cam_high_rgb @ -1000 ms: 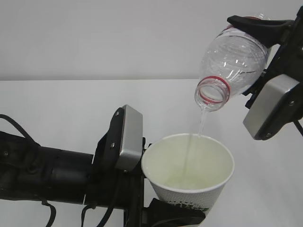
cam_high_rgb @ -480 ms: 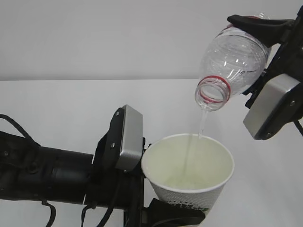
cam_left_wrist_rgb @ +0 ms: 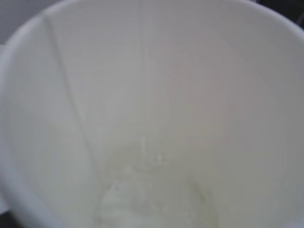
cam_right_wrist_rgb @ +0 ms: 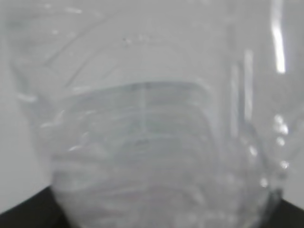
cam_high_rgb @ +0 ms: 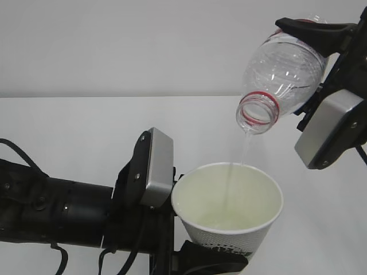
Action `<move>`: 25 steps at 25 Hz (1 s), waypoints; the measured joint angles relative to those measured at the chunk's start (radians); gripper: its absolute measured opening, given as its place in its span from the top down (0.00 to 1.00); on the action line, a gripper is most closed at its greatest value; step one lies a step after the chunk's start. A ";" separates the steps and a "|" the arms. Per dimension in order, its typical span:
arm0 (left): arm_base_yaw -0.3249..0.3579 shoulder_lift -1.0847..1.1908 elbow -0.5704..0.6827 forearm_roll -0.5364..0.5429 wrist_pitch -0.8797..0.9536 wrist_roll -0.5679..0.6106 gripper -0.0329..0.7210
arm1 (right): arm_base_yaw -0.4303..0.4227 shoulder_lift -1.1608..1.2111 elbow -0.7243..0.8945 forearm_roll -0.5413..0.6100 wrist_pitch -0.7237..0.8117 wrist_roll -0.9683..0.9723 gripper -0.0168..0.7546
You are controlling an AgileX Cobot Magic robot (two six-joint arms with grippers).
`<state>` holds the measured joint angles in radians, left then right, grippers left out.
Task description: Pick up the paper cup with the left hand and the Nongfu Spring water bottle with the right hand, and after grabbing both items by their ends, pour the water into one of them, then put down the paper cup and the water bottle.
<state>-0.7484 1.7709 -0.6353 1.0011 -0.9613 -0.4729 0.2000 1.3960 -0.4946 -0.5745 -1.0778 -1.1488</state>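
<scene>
Water (cam_high_rgb: 243,150) falls in a thin clear stream from the tilted bottle (cam_high_rgb: 281,74) into the cup (cam_high_rgb: 227,200) in the exterior view. The right hand (cam_high_rgb: 321,66), upper right, has its jaws closed on the bottle's body, one black finger (cam_high_rgb: 312,27) lying across the top of the clear plastic and the grey plate (cam_high_rgb: 328,129) hanging just below it. The bottle's mouth, ringed in red, points down and to the left, out beyond the jaws and above the cup's open rim without touching it. The left hand (cam_high_rgb: 189,252), lower left, has its jaws closed on the cup low on its wall, with a black finger showing under the cup's printed base; the cup stands upright, held clear of the white surface (cam_high_rgb: 74,126), just right of that arm's grey plate (cam_high_rgb: 156,167).

Left wrist view: the cup (cam_left_wrist_rgb: 71,95) fills the frame from above, its cream inside wall ringed by the white rim. The stream runs down the middle and a shallow pool of water (cam_left_wrist_rgb: 147,199) ripples at the bottom. The jaws cannot be seen here.

Right wrist view: the bottle (cam_right_wrist_rgb: 142,142) fills the frame, blurred, its clear ribbed wall directly ahead of the jaws, a level line of liquid crossing it and black gripper parts at both lower corners.
</scene>
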 joint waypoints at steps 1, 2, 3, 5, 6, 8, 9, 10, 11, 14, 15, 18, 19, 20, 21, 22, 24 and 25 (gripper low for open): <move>0.000 0.000 0.000 0.000 0.000 0.000 0.30 | 0.000 0.000 0.000 0.000 0.000 0.000 0.38; 0.000 0.000 0.000 0.000 0.001 0.000 0.30 | 0.000 0.000 0.000 0.000 0.000 0.000 0.38; 0.000 0.000 0.000 0.000 0.001 0.000 0.30 | 0.000 0.000 0.000 0.000 0.000 0.000 0.38; 0.000 0.000 0.000 0.000 0.001 0.000 0.30 | 0.000 0.000 0.000 0.000 0.000 0.000 0.38; 0.000 0.000 0.000 0.000 0.001 0.000 0.30 | 0.000 0.000 0.000 0.000 -0.002 0.000 0.38; 0.000 0.000 0.000 0.000 0.002 0.000 0.30 | 0.000 0.000 0.000 0.000 -0.002 0.000 0.38; 0.000 0.000 0.000 0.000 0.002 0.000 0.30 | 0.000 0.000 0.000 0.000 -0.002 0.000 0.38; 0.000 0.000 0.000 0.000 0.002 0.000 0.30 | 0.000 0.000 0.000 0.000 -0.002 0.000 0.38; 0.000 0.000 0.000 0.000 0.002 0.000 0.30 | 0.000 0.000 0.000 0.000 -0.004 0.000 0.38; 0.000 0.000 0.000 0.000 0.002 0.000 0.30 | 0.000 0.000 0.000 0.000 -0.010 0.000 0.38; 0.000 0.000 0.000 0.000 0.002 0.000 0.30 | 0.000 0.000 0.000 0.000 -0.010 0.000 0.38; 0.000 0.000 0.000 0.000 0.002 0.000 0.30 | 0.000 0.000 0.000 0.000 -0.015 0.000 0.38; 0.000 0.000 0.000 0.000 0.002 0.000 0.30 | 0.000 0.000 0.000 0.000 -0.015 0.000 0.38; 0.000 0.000 0.000 0.000 0.002 0.000 0.30 | 0.000 0.000 0.000 0.000 -0.016 0.000 0.38; 0.000 0.000 0.000 0.000 0.002 0.000 0.30 | 0.000 0.000 0.000 0.002 -0.016 0.000 0.38; 0.000 0.000 0.000 0.000 0.002 0.000 0.30 | 0.000 0.000 0.000 0.004 -0.016 0.000 0.38; 0.000 0.000 0.000 0.000 0.004 0.000 0.30 | 0.000 0.000 0.000 0.008 -0.017 0.000 0.38; 0.000 0.000 0.000 0.000 0.004 0.000 0.30 | 0.000 0.000 0.000 0.008 -0.019 0.000 0.38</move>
<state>-0.7484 1.7709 -0.6353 1.0011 -0.9575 -0.4729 0.2000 1.3960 -0.4946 -0.5663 -1.0964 -1.1488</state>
